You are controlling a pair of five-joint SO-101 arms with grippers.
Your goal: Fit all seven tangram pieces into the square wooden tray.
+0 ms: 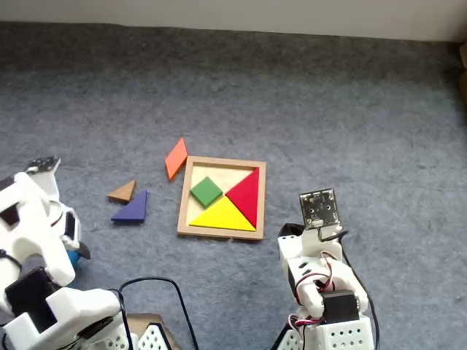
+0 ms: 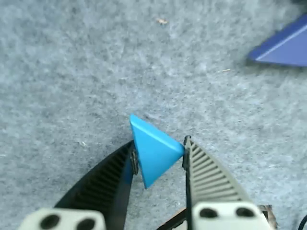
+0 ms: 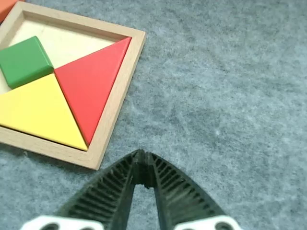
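The light blue triangle (image 2: pixel 152 146) looks like a small, stiff wooden block, probably light and smooth, best held across two flat edges. The left hand (image 2: pixel 160 154) pinches it between one flat edge and the opposite corner, low over the carpet (image 1: pixel 350 109), perhaps touching it, well apart from the one tray (image 3: pixel 115 98).

There are seven pieces in all. Three sit in the tray: green square (image 1: pixel 206 191), red triangle (image 1: pixel 246 195), yellow triangle (image 1: pixel 222 216). Three lie loose beside it: orange piece (image 1: pixel 175 157), brown triangle (image 1: pixel 123 192), dark blue triangle (image 1: pixel 133 209). The right hand (image 3: pixel 144 165) is pressed together, empty, near the tray.

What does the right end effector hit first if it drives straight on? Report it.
Most likely the grey carpet: the shut right end effector aims at bare carpet just outside the square wooden tray's rim, by the red triangular piece. Depth is unclear.
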